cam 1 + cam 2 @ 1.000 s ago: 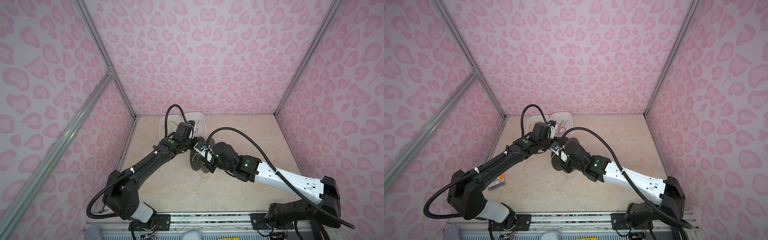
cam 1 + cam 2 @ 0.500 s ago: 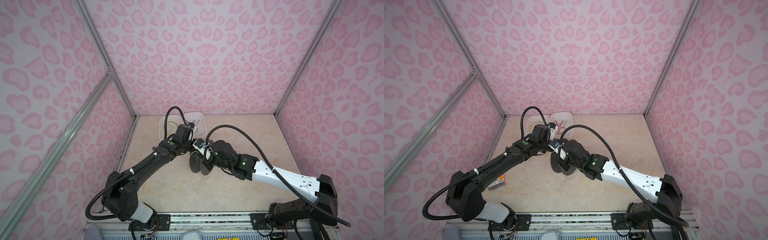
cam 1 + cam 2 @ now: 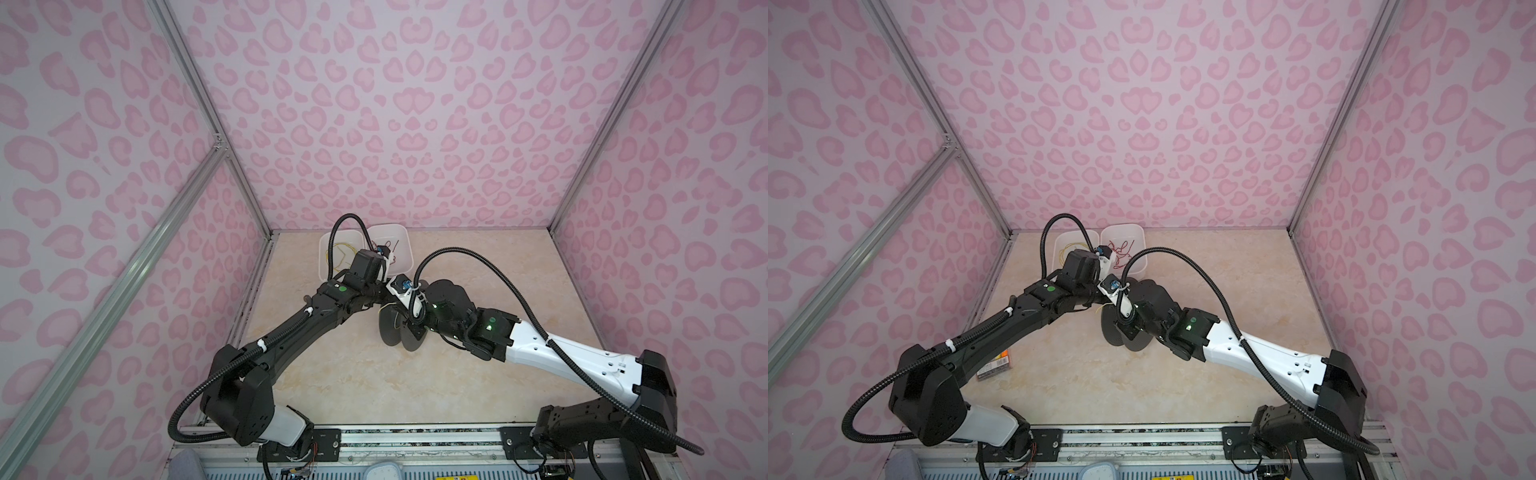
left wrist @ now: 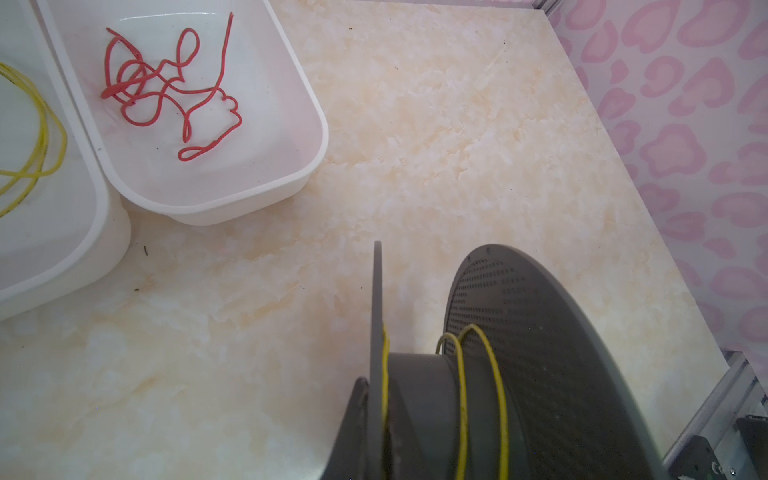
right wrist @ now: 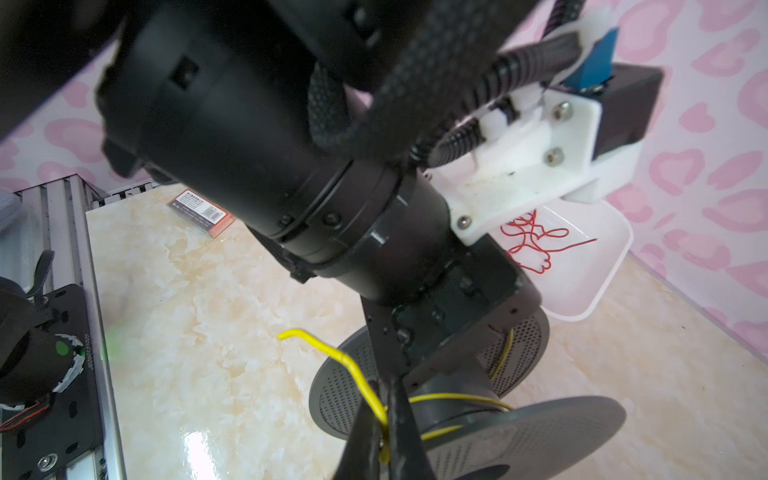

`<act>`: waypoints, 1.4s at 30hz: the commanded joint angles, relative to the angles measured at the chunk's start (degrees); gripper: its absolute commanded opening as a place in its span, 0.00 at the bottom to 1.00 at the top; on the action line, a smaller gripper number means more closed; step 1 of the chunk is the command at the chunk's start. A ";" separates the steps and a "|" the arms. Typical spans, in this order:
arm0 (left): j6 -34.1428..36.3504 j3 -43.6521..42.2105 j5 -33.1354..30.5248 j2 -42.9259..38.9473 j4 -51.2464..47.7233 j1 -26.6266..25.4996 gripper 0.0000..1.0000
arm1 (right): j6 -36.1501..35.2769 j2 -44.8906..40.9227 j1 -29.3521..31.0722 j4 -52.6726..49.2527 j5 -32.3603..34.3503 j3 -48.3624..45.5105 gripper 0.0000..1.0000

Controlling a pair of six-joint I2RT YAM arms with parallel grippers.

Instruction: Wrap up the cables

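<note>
A grey spool (image 3: 394, 329) (image 4: 540, 353) stands on edge mid-table, with a few turns of yellow cable (image 4: 496, 374) round its hub. My left gripper (image 4: 376, 419) is shut on the spool's thin flange, one dark finger (image 4: 353, 424) pressed against its outer face. My right gripper (image 5: 384, 415) is shut on the cable's loose end (image 5: 332, 353), just in front of the spool (image 5: 519, 432). The bent tip of that end sticks out beyond the jaws. In a top view a bit of the yellow cable (image 3: 1104, 307) shows between the two wrists. More yellow cable (image 4: 41, 137) lies in a white tray.
Two white trays sit at the back left: one (image 3: 328, 266) holds yellow cable, the other (image 4: 316, 124) holds a tangled red wire (image 4: 166, 91). A small orange-labelled box (image 3: 994, 365) lies under the left arm. Pink walls close in on three sides.
My right gripper has shut on the yellow cable end and shifted slightly left toward the spool. The left gripper has kept its hold on the flange.
</note>
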 commanded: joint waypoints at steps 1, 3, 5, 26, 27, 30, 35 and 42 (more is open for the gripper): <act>0.53 -0.22 -0.73 -1.10 2.36 0.16 0.04 | 1.38 -1.78 -1.00 0.70 1.29 -0.84 0.00; 0.74 -0.58 -1.07 -1.46 2.50 0.17 0.04 | 2.37 -3.35 -2.21 0.36 1.18 -1.29 0.00; 1.11 -1.20 -0.50 -1.92 2.90 0.17 0.04 | 4.36 -5.05 -4.11 1.23 0.47 -2.06 0.00; 1.77 -14.24 9.94 -19.56 14.61 1.15 0.04 | 38.90 -1.03 -35.93 33.49 0.96 -17.45 0.00; 0.39 -14.27 10.91 -20.13 15.89 2.04 0.04 | 39.37 -0.83 -36.23 33.43 1.17 -18.78 0.00; -5.18 -14.26 14.19 -20.79 21.19 5.24 0.04 | 41.18 -0.53 -36.58 34.82 -0.75 -22.73 0.00; -11.13 -12.05 16.85 -18.50 27.69 6.48 0.04 | 44.75 0.98 -34.73 43.67 -4.67 -29.98 0.00; -15.57 -9.15 15.37 -16.54 32.97 7.09 0.04 | 48.69 2.97 -31.17 47.30 -4.46 -34.47 0.00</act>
